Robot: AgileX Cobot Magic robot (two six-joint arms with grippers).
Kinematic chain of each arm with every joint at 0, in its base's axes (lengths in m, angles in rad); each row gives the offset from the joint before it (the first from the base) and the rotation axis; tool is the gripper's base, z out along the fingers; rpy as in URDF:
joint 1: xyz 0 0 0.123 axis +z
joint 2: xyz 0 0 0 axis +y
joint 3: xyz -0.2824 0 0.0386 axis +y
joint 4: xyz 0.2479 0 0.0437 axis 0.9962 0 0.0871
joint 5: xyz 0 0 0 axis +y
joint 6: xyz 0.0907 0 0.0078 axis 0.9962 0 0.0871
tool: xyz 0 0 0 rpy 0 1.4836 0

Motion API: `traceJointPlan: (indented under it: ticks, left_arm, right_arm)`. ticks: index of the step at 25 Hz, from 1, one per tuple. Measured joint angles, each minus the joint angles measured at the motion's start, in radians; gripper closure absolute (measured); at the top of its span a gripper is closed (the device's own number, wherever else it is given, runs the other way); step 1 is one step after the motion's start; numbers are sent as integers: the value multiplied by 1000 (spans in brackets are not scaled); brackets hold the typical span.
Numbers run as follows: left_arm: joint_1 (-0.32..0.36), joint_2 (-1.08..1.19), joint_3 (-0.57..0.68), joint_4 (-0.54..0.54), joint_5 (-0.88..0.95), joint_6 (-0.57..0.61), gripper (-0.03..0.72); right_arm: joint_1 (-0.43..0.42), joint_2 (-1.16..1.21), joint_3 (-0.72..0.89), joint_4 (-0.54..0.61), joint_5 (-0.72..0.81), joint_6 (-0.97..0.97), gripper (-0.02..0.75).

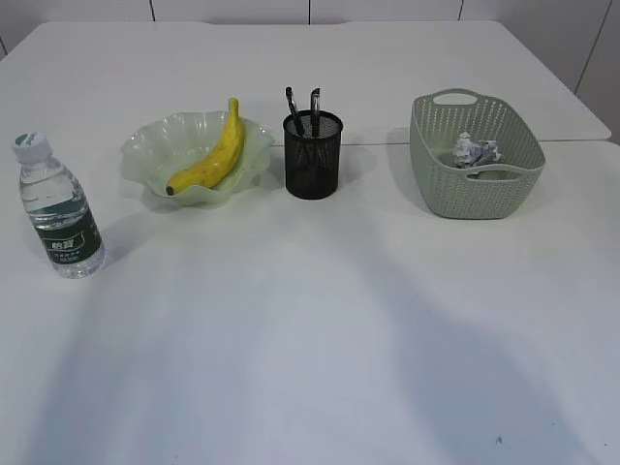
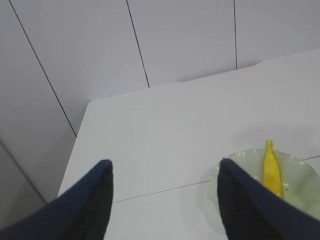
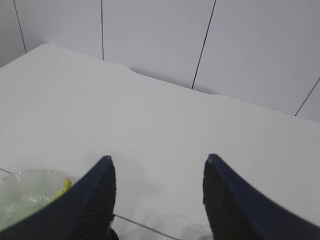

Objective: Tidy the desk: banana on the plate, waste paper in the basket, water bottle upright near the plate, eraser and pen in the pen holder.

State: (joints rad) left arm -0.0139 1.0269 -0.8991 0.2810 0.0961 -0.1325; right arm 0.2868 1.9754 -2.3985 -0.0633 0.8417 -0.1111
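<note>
From the exterior view neither arm showed at all. The eraser could not be made out inside the dark mesh pen holder (image 1: 313, 155), whose wall hid the lower shafts of the pens (image 1: 302, 109). The plate (image 2: 300, 200) ran off the lower right of the left wrist frame, and the bottle label's (image 1: 70, 242) print was too small to read.

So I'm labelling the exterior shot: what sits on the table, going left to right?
water bottle → plate holding the banana → pen holder → basket with waste paper
</note>
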Motion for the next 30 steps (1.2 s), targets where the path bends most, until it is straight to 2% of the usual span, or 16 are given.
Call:
traceJointPlan:
  ticks: [11,15,30]
  left_arm:
    - [0,-28,0,2,-9,0,223]
    - [0,-74,0,36,-11,0,223]
    - [0,-196,0,50,36,0,223]
  right_arm:
    - [0,-14,0,-2,59,-7,330]
    - [0,-34,0,-13,69,-20,331]
    - [0,-187,-2,-29,123,-22,339]
